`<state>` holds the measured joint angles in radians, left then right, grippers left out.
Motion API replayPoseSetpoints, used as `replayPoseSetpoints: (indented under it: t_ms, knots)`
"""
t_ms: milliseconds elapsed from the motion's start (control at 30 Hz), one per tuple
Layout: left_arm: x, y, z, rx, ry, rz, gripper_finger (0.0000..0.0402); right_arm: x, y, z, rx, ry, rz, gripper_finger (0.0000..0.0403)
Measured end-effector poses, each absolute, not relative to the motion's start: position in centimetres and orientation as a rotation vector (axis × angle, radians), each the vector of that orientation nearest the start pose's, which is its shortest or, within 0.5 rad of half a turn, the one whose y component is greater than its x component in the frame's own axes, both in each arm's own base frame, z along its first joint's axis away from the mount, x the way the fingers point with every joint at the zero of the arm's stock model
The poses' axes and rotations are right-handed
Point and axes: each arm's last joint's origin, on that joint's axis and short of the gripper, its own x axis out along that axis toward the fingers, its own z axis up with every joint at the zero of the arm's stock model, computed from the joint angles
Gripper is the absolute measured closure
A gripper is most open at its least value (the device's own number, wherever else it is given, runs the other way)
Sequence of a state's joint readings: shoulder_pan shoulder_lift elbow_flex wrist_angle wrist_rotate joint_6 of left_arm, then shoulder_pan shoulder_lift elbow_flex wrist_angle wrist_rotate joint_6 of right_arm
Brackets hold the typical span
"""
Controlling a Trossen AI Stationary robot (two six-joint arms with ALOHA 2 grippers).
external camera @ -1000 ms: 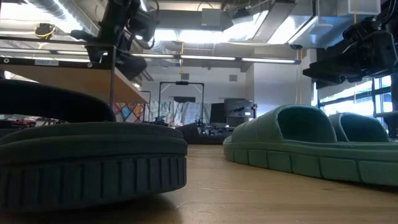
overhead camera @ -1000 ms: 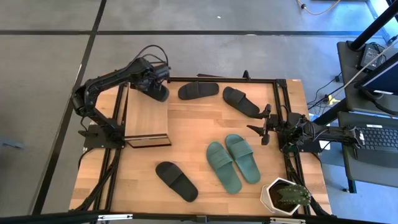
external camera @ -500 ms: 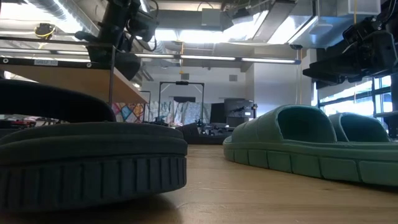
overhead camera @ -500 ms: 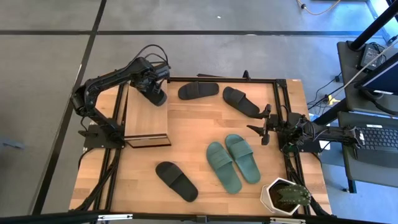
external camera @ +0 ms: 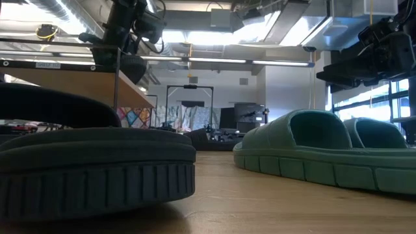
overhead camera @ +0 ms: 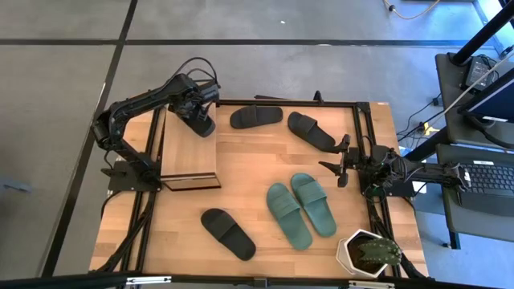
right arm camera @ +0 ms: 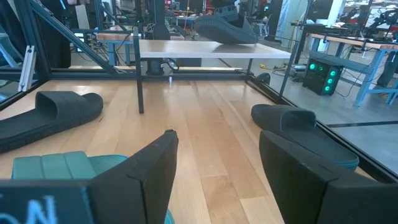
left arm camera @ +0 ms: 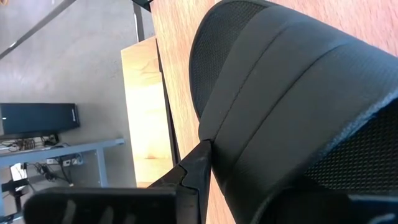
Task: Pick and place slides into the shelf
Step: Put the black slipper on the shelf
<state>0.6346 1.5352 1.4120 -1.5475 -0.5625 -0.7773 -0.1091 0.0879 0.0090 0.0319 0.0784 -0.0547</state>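
Note:
My left gripper is shut on a black slide over the far right corner of the shelf, a light board on a thin black frame. From the right wrist view that slide sits tilted at the level of the shelf top. Three more black slides lie sole-down on the table: two near the far edge and one near the front. The teal pair lies side by side. My right gripper waits open at the table's right edge. My left gripper comes at the held slide from above. One finger lies against the sole's side edge, right beside the wide strap. The slide hides the other finger. It sits tilted over the shelf top; whether it touches the board I cannot tell.
A potted plant in a white pot stands at the near right corner. A black frame rail runs along the table's right side. Bare tabletop lies between the shelf and the teal pair. Desks and equipment fill the room beyond.
My left gripper, with the black slide in it, has turned a little, nearly in place over the shelf top, then stopped. The right arm and the other slides have kept still.

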Motion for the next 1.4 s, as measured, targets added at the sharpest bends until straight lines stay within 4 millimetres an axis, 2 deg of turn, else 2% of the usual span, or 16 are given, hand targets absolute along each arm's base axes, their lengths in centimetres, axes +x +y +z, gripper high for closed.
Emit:
replayPoseSetpoints:
  t_ms: [1000, 1100, 1400]
  knots:
    - [19.36, 16.17, 30.5, -0.564, 1.312, 1.525, 0.0329, 10.16, -1.34, 16.26, -0.052, 0.052, -0.186, 0.0176]
    - [19.37, 16.16, 30.5, -0.569, 1.311, 1.524, 0.031, 10.16, -1.34, 16.26, -0.053, 0.053, -0.186, 0.0176]
    - [19.36, 16.13, 30.46, -0.579, 1.314, 1.521, 0.0205, 10.16, -1.34, 16.26, -0.052, 0.053, -0.186, 0.0176]
